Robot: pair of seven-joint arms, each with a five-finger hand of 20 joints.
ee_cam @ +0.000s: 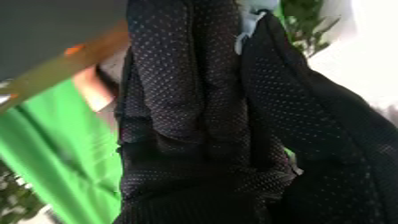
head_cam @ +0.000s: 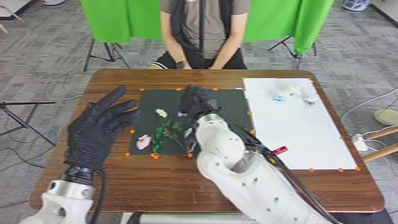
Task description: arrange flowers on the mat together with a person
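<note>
1. Head view: right hand [head_cam: 197,100] upper centre, over dark mat [head_cam: 233,107]; narrow pinch on 1 pale flower [ee_cam: 250,21], top centre in right wrist view.
2. Probably light, soft, fragile; hold stem, spare petals.
3. Pink flower [head_cam: 143,142] lower left.
4. Left hand [head_cam: 89,134] left, nearly closed.

A green cloth [head_cam: 308,19] hangs beyond the brown table [head_cam: 114,76] — black stands [head_cam: 89,55] beneath it. Thin cables [head_cam: 366,102] cross the gray floor [head_cam: 40,60].
</note>
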